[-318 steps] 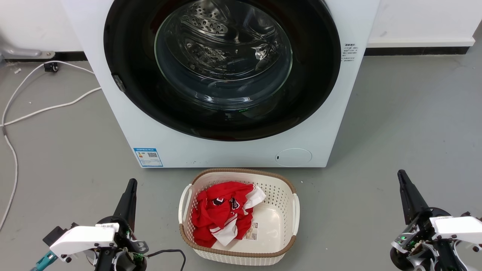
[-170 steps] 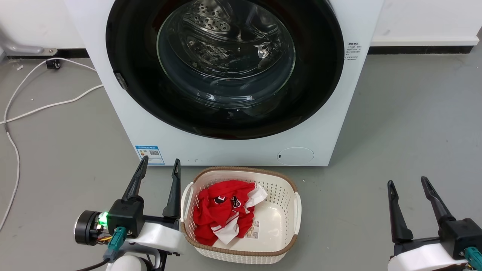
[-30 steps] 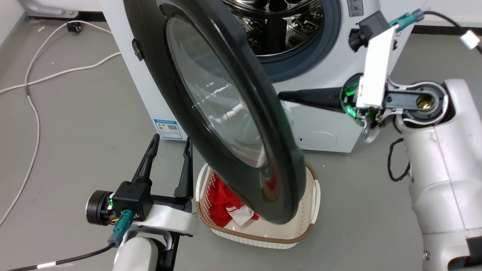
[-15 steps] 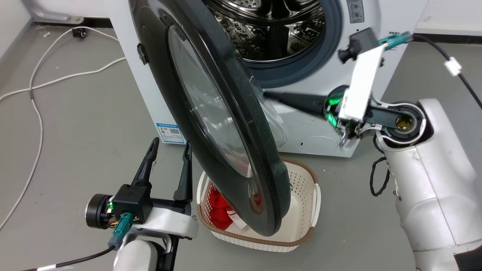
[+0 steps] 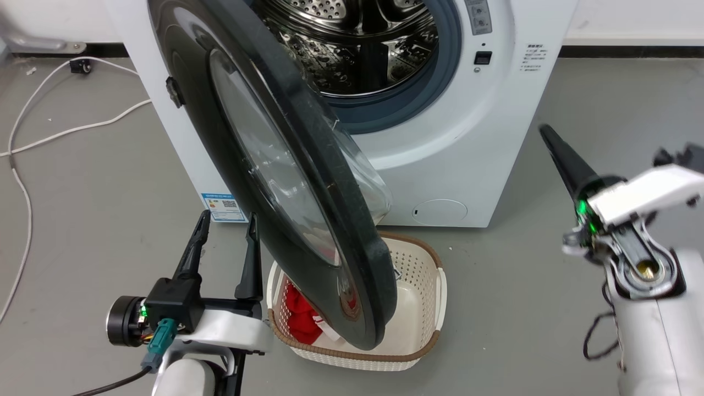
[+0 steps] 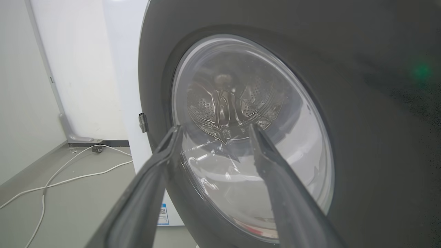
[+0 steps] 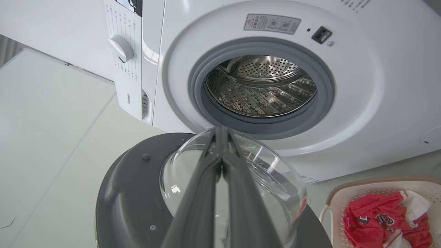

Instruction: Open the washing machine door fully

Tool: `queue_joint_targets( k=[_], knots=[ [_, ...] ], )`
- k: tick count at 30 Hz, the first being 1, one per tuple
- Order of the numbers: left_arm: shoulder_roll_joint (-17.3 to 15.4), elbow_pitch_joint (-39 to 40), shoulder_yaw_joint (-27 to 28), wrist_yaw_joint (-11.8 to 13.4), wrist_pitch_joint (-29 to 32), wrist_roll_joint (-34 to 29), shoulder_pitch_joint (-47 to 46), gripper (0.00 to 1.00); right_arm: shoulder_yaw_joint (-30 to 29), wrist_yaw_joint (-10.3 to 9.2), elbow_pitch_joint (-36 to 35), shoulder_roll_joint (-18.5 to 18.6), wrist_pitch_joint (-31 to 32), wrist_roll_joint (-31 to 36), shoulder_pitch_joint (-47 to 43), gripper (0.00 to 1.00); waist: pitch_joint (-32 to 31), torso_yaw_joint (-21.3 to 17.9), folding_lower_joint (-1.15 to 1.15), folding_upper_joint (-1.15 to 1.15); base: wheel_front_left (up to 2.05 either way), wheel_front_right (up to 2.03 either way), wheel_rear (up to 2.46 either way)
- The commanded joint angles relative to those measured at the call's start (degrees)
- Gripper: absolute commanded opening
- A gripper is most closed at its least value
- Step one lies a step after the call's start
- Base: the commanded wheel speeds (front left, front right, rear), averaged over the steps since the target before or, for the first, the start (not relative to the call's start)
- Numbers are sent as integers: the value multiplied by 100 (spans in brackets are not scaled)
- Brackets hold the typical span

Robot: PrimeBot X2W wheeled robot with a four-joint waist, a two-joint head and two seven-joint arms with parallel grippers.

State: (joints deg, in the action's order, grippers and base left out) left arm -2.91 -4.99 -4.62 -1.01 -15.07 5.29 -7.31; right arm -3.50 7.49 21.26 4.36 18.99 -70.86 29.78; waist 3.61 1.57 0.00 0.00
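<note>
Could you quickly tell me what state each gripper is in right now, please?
Left gripper: open, holding nothing.
Right gripper: closed, fingers together, holding nothing.

— What sort of place am I looking at on your feed?
— A laundry corner in a bare test room, I'd say. A white front-loading washing machine stands against a plain white wall, and a cream laundry basket with red clothes sits before it.
— Homely?
— Hardly. I see smooth grey floor and a loose white cable trailing over it.
</note>
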Motion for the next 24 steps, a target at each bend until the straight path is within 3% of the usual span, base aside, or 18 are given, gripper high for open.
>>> queue_joint_targets(
  k=[1, 11, 13, 14, 18, 24],
  knots=[
    [-2, 22, 31, -1, -14, -16, 19, 100, -46, 0, -60, -6, -79, -20, -166, 0, -17, -23, 0, 0, 0, 0, 0],
    [-1, -4, 164, -25, -14, -36, 187, 100, -352, 0, -1128, -136, -995, -574, -2212, 2, -222, -42, 0, 0, 0, 0, 0],
    [-1, -10, 169, -35, -14, -30, 226, 100, -299, 0, -1391, -145, -1184, -612, -2566, 85, -255, -31, 0, 0, 0, 0, 0],
    [-1, -9, 176, -36, -14, -26, 240, 100, -269, 0, -1518, -148, -1289, -618, -2716, 100, -269, -31, 0, 0, 0, 0, 0],
    [0, -8, 194, -33, -14, -10, 269, 100, -102, 0, -1945, -152, -1761, -218, -3142, 100, -302, -39, 0, 0, 0, 0, 0],
    [2, -28, 193, -24, -14, 3, 321, 100, -87, 0, -2280, -118, -2506, 1182, -3221, 100, -323, -40, 0, 0, 0, 0, 0]
  ],
)
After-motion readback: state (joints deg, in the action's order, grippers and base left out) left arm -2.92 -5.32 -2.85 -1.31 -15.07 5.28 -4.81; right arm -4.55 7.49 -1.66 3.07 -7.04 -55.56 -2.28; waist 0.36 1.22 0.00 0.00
